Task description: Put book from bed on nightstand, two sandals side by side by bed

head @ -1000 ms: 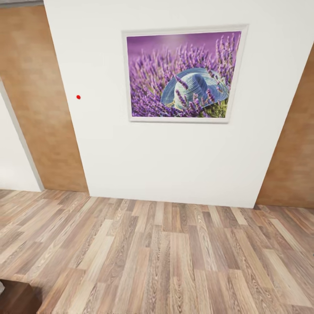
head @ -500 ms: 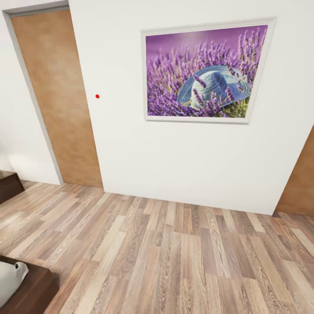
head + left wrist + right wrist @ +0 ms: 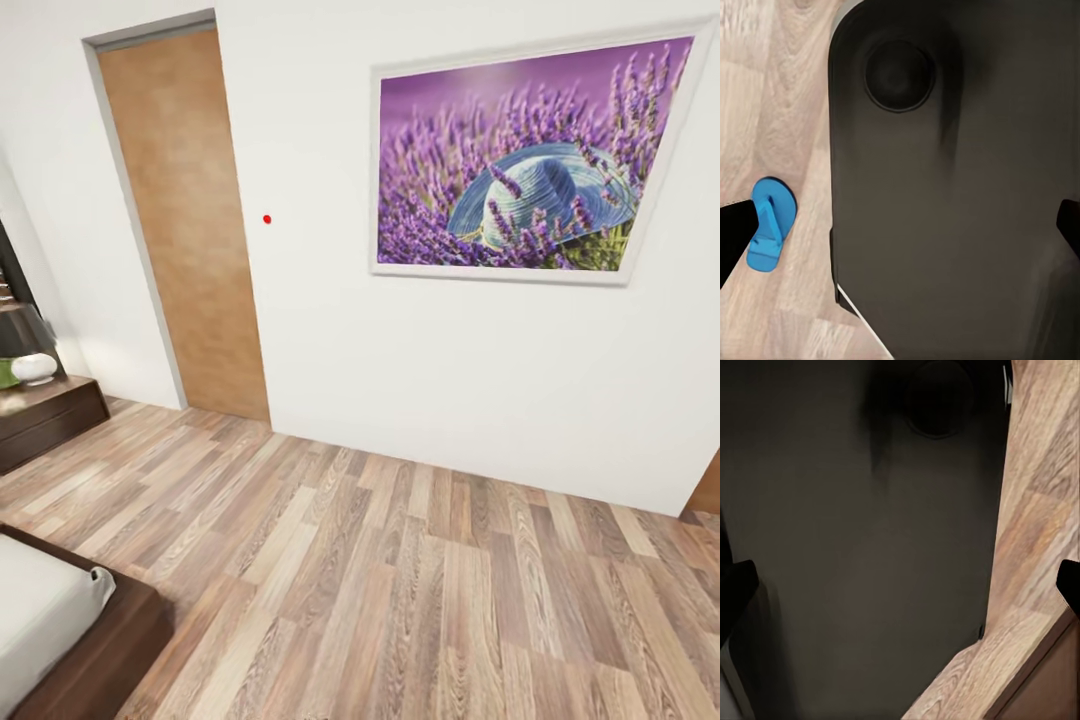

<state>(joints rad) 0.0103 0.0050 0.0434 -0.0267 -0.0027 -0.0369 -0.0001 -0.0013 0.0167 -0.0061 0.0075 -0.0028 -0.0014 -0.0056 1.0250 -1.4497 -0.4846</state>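
- Bed [image 3: 50, 610] corner shows at 7 o'clock in the head view, nightstand [image 3: 45, 420] at 9 o'clock, door [image 3: 185, 220] at 11; no book seen, so the task looks barely begun.
- Left wrist: one sandal [image 3: 771, 232] lies on the floor [image 3: 780, 90], ungrasped; left end effector looks spread wide.
- Right wrist: dark robot body beside floor; right end effector likewise apart, holding nothing.

You see one blue sandal [image 3: 769, 225] flat on the plank floor, bed [image 3: 60, 625] corner, dark frame, pale mattress
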